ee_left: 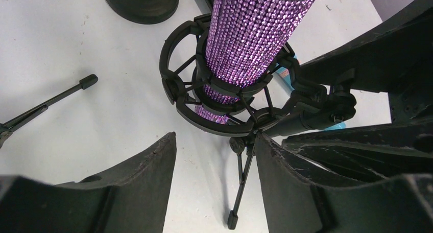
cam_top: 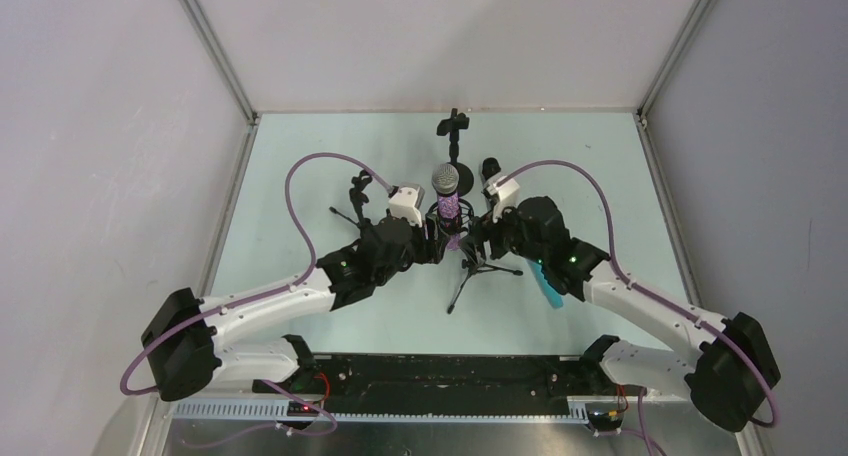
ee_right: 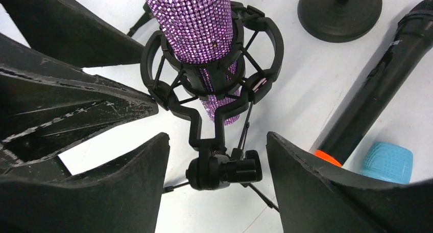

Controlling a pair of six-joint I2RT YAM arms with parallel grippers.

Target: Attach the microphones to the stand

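The glittery purple microphone [cam_top: 448,210] [ee_left: 255,33] [ee_right: 191,18] stands upright with its silver head up, seated in the black shock mount [ee_left: 171,85] of a small tripod stand [cam_top: 480,268]. My left gripper [cam_top: 431,244] [ee_left: 214,141] is open just left of the mount, with only table and a tripod leg between its fingers. My right gripper [cam_top: 480,239] [ee_right: 217,141] is open on the other side, and the stand's swivel knob [ee_right: 224,169] sits in its gap untouched. The black microphone [ee_right: 378,90] with an orange end and the cyan microphone [cam_top: 548,284] [ee_right: 387,162] lie on the table to the right.
A round-base stand [cam_top: 455,136] [ee_right: 339,10] rises behind the purple microphone. Another tripod stand [cam_top: 357,198] is at the left, one leg [ee_left: 51,102] reaching toward my left gripper. Enclosure walls close in the pale green table [cam_top: 300,156].
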